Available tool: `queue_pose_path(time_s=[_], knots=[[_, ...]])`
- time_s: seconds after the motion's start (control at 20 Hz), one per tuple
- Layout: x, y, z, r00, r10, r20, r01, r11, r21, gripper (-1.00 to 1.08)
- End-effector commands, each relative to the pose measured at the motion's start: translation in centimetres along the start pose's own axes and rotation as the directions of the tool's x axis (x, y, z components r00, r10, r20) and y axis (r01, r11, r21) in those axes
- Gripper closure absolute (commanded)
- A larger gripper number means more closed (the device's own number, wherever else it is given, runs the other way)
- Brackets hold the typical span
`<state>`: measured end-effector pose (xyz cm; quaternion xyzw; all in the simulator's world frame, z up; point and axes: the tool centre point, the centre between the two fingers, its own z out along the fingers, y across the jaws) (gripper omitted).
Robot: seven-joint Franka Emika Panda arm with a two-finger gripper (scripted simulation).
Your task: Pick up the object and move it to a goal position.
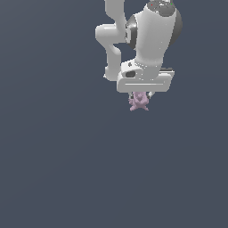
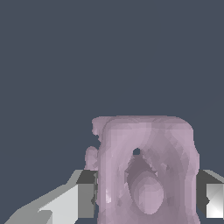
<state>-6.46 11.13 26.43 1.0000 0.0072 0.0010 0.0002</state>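
Pink-lilac lumpy figurine [image 2: 146, 175] fills the wrist view, touching both fingers [image 2: 85, 194]. White end effector [image 1: 140, 95] is closed on it, nubs protruding below.

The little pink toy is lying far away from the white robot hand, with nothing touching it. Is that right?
Not quite. The little pink toy isn't far away: it sits right between the jaws of the white robot hand. The wrist view shows a finger pressed against each side of it. It is little and pink, yes.
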Motion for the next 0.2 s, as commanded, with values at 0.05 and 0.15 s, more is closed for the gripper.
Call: queue_pose_path(time_s=[0.05,0.15], knots=[[0.06,-0.40,-0.67,1.000,0.001,0.002,-0.001,1.000,0.000,1.08],[0.08,-0.46,-0.75,1.000,0.001,0.002,-0.001,1.000,0.000,1.08]])
